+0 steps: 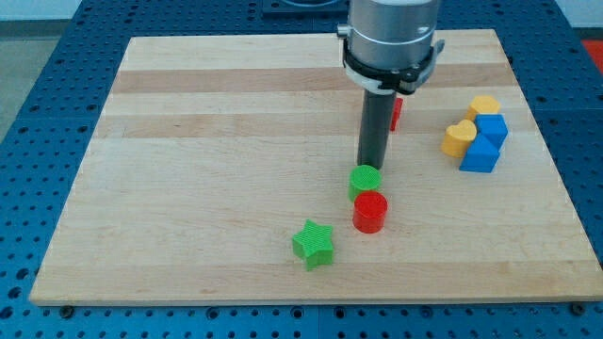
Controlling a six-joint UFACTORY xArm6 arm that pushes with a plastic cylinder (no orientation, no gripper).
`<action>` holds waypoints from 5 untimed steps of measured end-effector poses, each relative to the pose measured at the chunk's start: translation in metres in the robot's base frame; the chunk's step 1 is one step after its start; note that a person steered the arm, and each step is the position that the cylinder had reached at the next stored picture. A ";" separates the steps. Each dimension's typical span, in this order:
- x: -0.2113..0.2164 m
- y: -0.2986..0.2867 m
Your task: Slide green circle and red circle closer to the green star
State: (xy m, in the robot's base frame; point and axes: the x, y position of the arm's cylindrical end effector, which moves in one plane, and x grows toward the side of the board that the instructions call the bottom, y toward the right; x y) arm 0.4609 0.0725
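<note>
No container is seen on the wooden board (236,141). My tip (370,167), a bare rod with no claw to open or close, is set against the ridged green circle (366,180), which touches the red circle (370,212). The green star (314,244) is found near, toward the view's bottom left. Yellow and blue blocks (477,134) are clustered at the view's right.

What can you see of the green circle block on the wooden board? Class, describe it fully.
The green circle block is a short, upright cylinder, seemingly plastic, with a finely ribbed top. It stands on the pale wooden board slightly right of centre. My tip meets its edge on the side toward the view's top. The red circle block sits against it on the side toward the view's bottom; the green star block lies apart, toward the bottom left.
</note>
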 end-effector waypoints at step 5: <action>0.071 -0.024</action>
State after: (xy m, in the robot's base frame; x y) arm 0.5321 0.0482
